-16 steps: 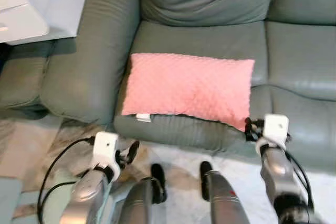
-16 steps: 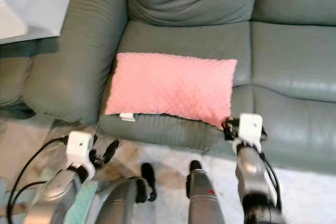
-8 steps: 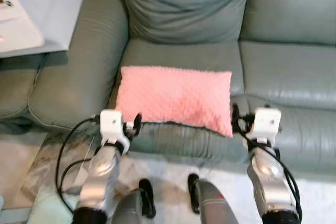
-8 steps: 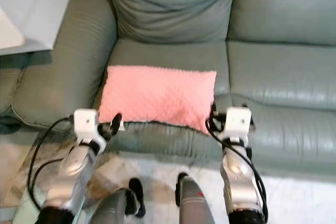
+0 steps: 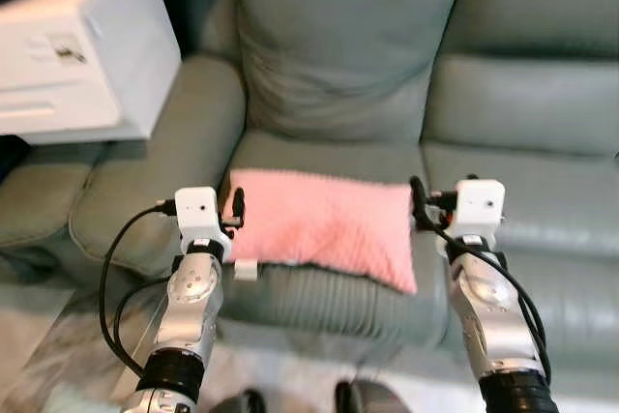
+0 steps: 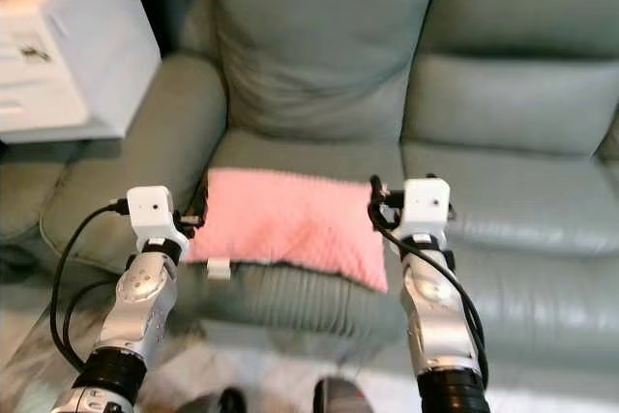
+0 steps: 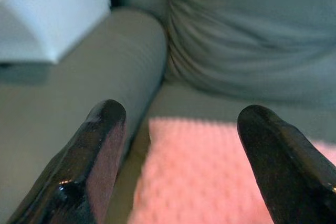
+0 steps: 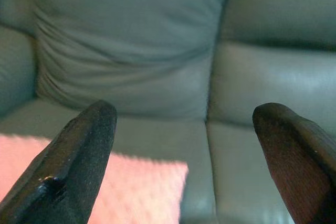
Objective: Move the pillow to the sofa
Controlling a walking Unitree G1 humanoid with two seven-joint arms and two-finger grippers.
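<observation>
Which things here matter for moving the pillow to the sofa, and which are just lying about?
Part of the job:
pink pillow, lying on the seat
green sofa
left gripper, open at the pillow's left end
right gripper, open at its right end

Just there:
white box beside the sofa arm

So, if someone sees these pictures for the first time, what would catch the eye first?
The pink pillow stands out most: it lies flat on the seat of the grey-green sofa, near the front edge, below the back cushion. Next come the two silver arms, with the left gripper at the pillow's left end and the right gripper at its right end, both with fingers open. A white box sits beyond the sofa's left armrest.
</observation>
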